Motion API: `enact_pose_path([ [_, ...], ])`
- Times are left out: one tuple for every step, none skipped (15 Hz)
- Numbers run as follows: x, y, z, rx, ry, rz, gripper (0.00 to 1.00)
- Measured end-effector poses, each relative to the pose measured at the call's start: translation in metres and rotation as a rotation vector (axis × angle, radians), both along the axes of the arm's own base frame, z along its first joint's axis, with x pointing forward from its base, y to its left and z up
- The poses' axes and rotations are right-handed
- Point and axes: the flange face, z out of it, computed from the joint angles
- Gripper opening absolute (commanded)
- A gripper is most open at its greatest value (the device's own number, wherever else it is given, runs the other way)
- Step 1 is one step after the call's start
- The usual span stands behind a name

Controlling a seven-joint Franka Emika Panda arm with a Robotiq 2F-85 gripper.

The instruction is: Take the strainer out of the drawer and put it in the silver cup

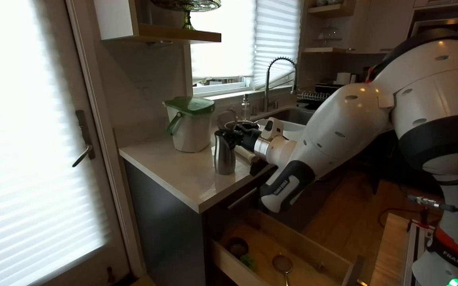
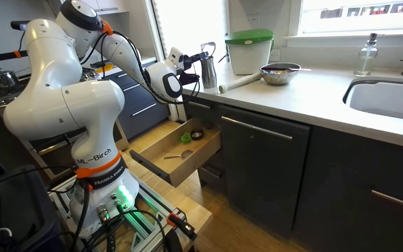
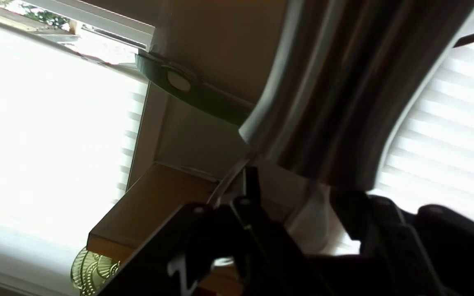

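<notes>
My jaws stand spread near the silver tumbler (image 3: 352, 88); mesh strainer (image 1: 282, 263) lies well below, in the drawer (image 1: 264, 240).

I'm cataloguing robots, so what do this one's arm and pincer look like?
The arm is glossy white and rounded with dark caps, lettered "ML-Birch" and "FRANKA EMIKA". It carries orange straps and black cables, with green lights low down. The pincer is black, with jointed fingers.
</notes>
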Motion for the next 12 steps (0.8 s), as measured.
enact_pose_path([
  [-0.002, 0.0, 0.0, 0.005, -0.008, 0.001, 0.89],
  [-0.004, 0.0, 0.001, 0.009, -0.017, 0.004, 0.96],
  [-0.005, 0.002, 0.002, 0.014, -0.026, 0.009, 1.0],
  [-0.007, 0.004, 0.005, 0.02, -0.038, 0.018, 1.0],
  [-0.009, 0.008, 0.009, 0.025, -0.053, 0.029, 1.0],
  [-0.011, 0.014, 0.014, 0.028, -0.071, 0.043, 1.0],
  [-0.013, 0.019, 0.021, 0.031, -0.092, 0.056, 1.0],
  [-0.016, 0.024, 0.029, 0.033, -0.118, 0.065, 1.0],
  [-0.019, 0.029, 0.039, 0.036, -0.148, 0.072, 1.0],
  [-0.023, 0.032, 0.05, 0.037, -0.184, 0.072, 1.0],
  [-0.028, 0.034, 0.065, 0.035, -0.228, 0.069, 1.0],
  [-0.034, 0.036, 0.083, 0.029, -0.282, 0.066, 1.0],
])
